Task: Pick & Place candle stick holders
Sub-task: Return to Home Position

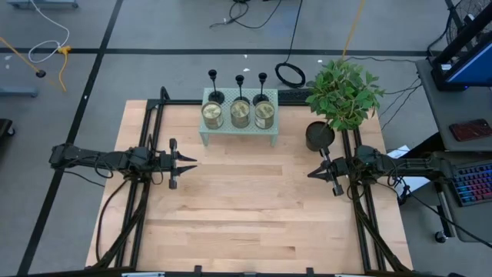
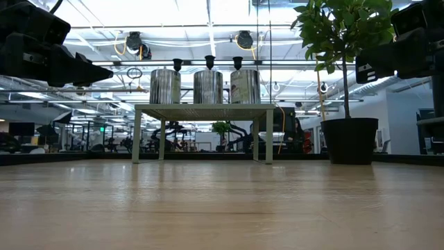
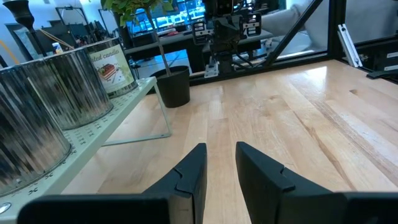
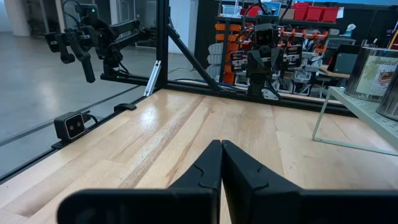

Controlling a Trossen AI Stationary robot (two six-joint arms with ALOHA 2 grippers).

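Candle stick holders (image 1: 217, 95) stand upright on the shelf (image 1: 238, 132); left hand (image 1: 192, 161) slightly apart, right hand (image 1: 310, 174) together.

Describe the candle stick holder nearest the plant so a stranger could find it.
Find the pale green shelf beside the potted plant. Of the three thin black stems behind its jars, the candle stick holder at the plant end is yours.

bright, even overhead light falls on the wooden table (image 1: 246, 215) in the high view, with only faint, soft shadows by the shelf (image 1: 239, 135). in the low view, ceiling lights (image 2: 159, 14) glare white from behind, so the candle stick holders (image 2: 206, 62), plant (image 2: 343, 31) and pot (image 2: 350, 140) show as dark silhouettes. the metal jars (image 2: 207, 87) carry streaky reflections. a pale sheen lies on the tabletop in the left wrist view.
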